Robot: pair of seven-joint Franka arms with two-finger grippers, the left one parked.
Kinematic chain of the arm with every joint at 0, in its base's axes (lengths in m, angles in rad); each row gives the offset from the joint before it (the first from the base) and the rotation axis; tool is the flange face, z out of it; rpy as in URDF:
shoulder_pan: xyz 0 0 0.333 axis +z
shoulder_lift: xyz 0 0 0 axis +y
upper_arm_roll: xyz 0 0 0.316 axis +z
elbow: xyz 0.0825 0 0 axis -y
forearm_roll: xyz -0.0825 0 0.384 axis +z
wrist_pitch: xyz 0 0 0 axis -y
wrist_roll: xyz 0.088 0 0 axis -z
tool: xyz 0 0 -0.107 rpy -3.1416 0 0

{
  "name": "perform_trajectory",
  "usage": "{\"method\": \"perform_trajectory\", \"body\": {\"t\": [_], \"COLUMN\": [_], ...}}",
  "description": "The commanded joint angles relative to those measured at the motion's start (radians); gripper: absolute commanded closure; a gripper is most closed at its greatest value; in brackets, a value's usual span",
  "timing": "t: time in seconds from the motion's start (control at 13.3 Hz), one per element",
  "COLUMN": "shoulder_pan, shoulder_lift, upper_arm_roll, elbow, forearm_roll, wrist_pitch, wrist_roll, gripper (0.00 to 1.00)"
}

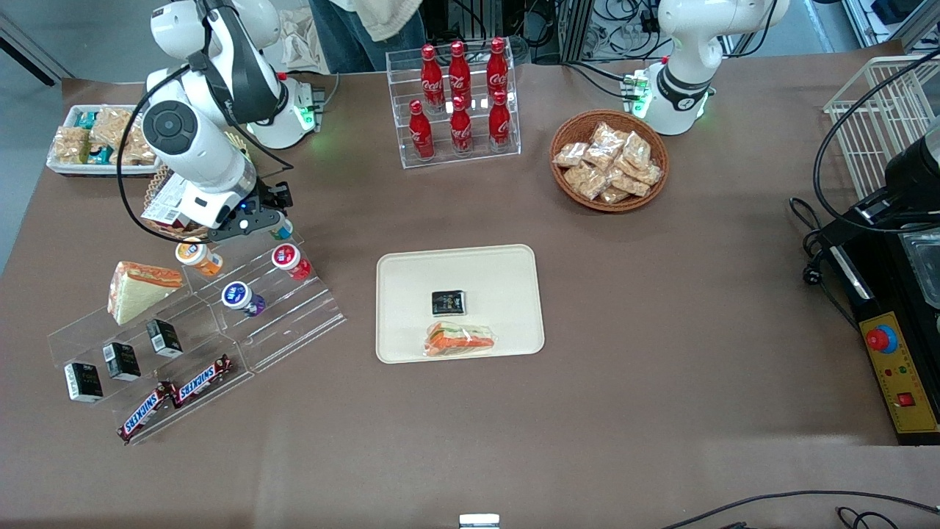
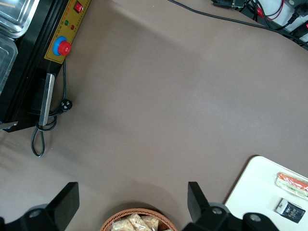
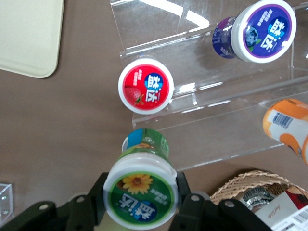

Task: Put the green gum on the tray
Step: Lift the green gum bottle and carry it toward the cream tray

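Green gum [image 3: 140,193], one, clamped in pincer [image 1: 273,218], apparently above acrylic rack [image 1: 294,308].

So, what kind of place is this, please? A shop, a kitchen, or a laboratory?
Probably a laboratory mock-up of a snack shop. A clear stepped shelf shows gum bottles, a rack holds cola bottles, and cables run around the arm bases. The gripper, above that shelf, is shut on the green gum; the tray is nearby.
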Motion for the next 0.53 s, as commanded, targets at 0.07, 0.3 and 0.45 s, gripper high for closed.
{"method": "perform_trajectory", "body": {"t": [0.07, 0.3, 0.45], "shoulder_pan": [0.005, 0.006, 0.006], "shoulder_lift": [-0.023, -0.014, -0.006], "upper_arm_roll": [0.001, 0.005, 0.031], "elbow": [0.069, 0.140, 0.155], "forearm_roll": [0.067, 0.102, 0.154], "wrist_pitch": [-0.099, -0.130, -0.131], "wrist_roll": [-0.011, -0.002, 0.019], "gripper": [0.72, 0.72, 0.72]}}
